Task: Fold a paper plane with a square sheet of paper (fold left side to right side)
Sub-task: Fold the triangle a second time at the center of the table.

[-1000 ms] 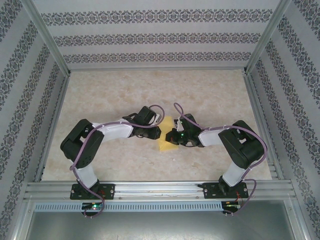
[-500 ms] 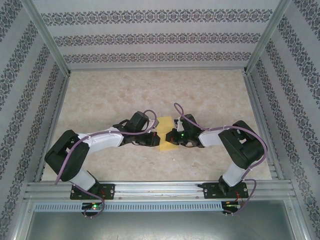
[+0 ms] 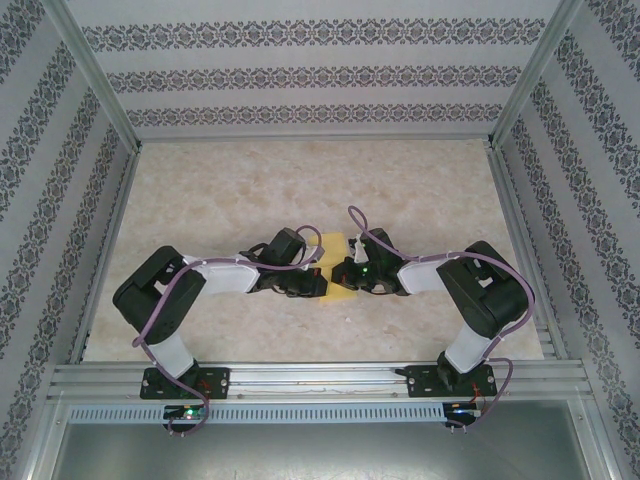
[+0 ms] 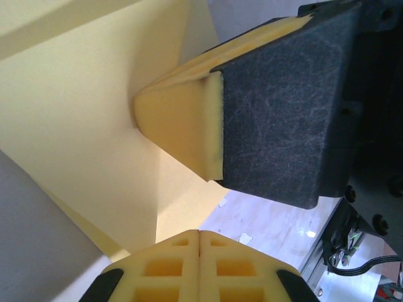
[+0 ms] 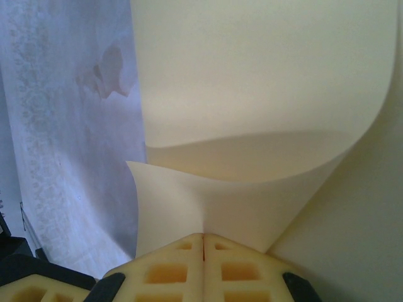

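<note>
"Gripping what, the left end effector (image 3: 318,284)?" Ana asks.

"The sheet (image 3: 340,294)," says Ben. "It sits at the sheet's left side. In its wrist view the pads (image 4: 165,269) are pressed flat together, and the yellow paper's edge runs down into the seam between them."

"And the right end effector (image 3: 346,272)?"

"Clenched on the sheet too, at its right side. Its wrist view shows the pads (image 5: 167,272) closed, with paper rising straight out of the seam. Above them the paper bows over in a soft loop, not a sharp crease. The left wrist view catches one right finger (image 4: 283,113) from the side, its yellow pad tight against the sheet."

"Where does the sheet lie?"

"On the pale marbled counter (image 3: 250,190), under the two end effectors, which meet almost tip to tip over its middle. From above, a yellow strip shows on the sheet's far side and a corner on its near side."

"Flat?"

"Not at the grips, where it is lifted and bent. The covered part I can't tell."
</note>
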Action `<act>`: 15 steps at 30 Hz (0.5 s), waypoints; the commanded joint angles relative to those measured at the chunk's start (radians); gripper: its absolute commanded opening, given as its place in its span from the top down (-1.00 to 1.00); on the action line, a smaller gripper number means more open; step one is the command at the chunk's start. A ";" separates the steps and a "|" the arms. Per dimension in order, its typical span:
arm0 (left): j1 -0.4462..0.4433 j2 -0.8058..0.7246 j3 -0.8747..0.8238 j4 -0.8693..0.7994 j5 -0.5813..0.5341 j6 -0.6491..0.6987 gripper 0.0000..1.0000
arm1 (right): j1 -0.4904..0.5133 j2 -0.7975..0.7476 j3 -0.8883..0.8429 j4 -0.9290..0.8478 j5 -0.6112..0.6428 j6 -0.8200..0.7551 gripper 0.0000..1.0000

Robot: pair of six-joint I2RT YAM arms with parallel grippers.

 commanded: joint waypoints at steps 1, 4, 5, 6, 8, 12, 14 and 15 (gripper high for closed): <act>-0.010 0.020 0.024 0.000 -0.028 0.019 0.93 | 0.012 0.029 -0.033 -0.095 0.051 -0.004 1.00; -0.010 0.034 0.023 -0.006 -0.035 0.022 0.93 | 0.011 0.029 -0.032 -0.098 0.053 -0.006 1.00; -0.010 0.038 0.024 -0.012 -0.040 0.025 0.94 | 0.012 0.029 -0.032 -0.099 0.053 -0.007 1.00; -0.010 0.040 0.024 -0.017 -0.045 0.028 0.94 | 0.012 0.029 -0.032 -0.100 0.053 -0.007 1.00; -0.010 0.043 0.024 -0.030 -0.059 0.035 0.94 | 0.011 0.029 -0.034 -0.101 0.053 -0.008 1.00; -0.010 0.045 0.020 -0.039 -0.075 0.042 0.94 | 0.012 0.030 -0.032 -0.102 0.052 -0.009 1.00; -0.010 0.049 0.019 -0.038 -0.075 0.042 0.94 | 0.012 0.030 -0.032 -0.102 0.052 -0.010 1.00; -0.010 0.051 0.017 -0.039 -0.076 0.042 0.95 | 0.012 0.032 -0.030 -0.103 0.052 -0.009 1.00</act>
